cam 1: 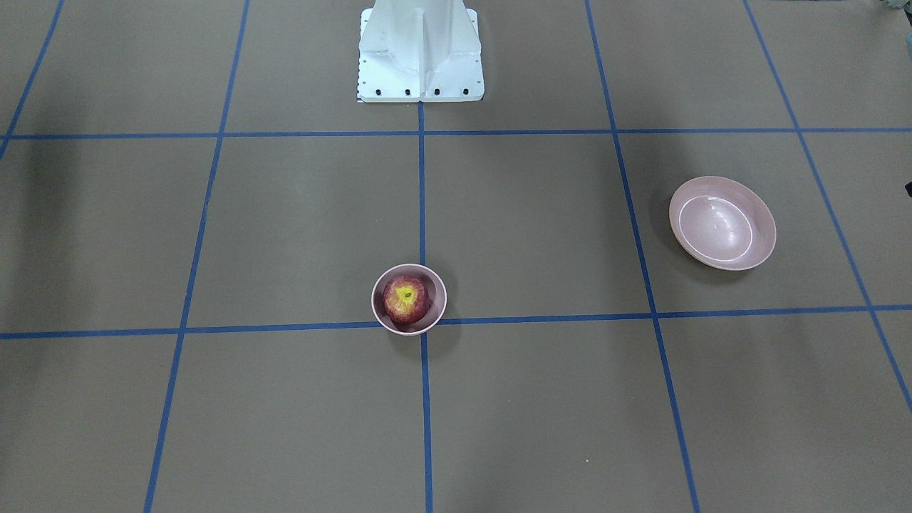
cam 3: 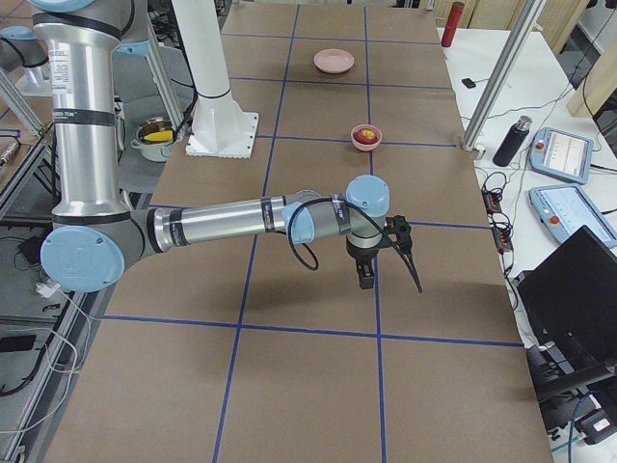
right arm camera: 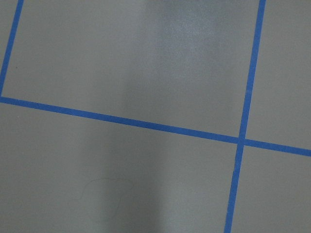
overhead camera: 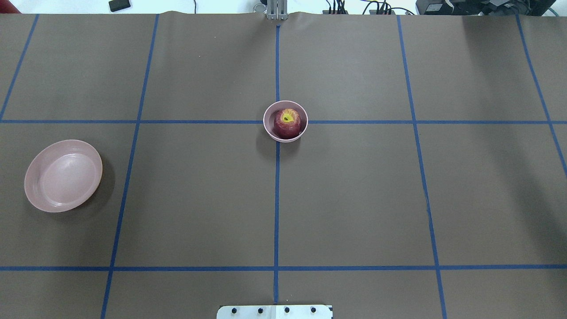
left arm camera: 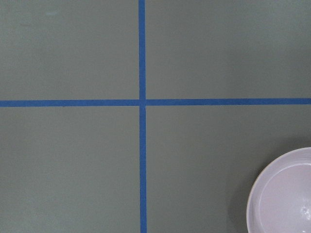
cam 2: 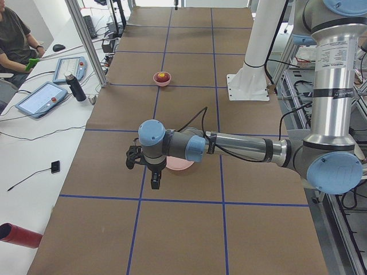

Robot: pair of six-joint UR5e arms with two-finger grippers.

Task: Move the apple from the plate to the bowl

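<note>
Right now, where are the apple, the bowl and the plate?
apple (overhead camera: 287, 126), overhead exterior view, red skin below the yellow patch.
bowl (overhead camera: 285, 139), overhead exterior view, near outer wall.
plate (overhead camera: 64, 175), overhead exterior view, bare flat base.

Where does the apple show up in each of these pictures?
Front-facing: apple low centre, in the bowl.
Overhead: apple just above centre.
Left: apple far, upper middle.
Right: apple far, upper right of centre.
Both wrist views: not in view.
Shared landmark: the bowl sits where two blue tape lines cross.
</note>
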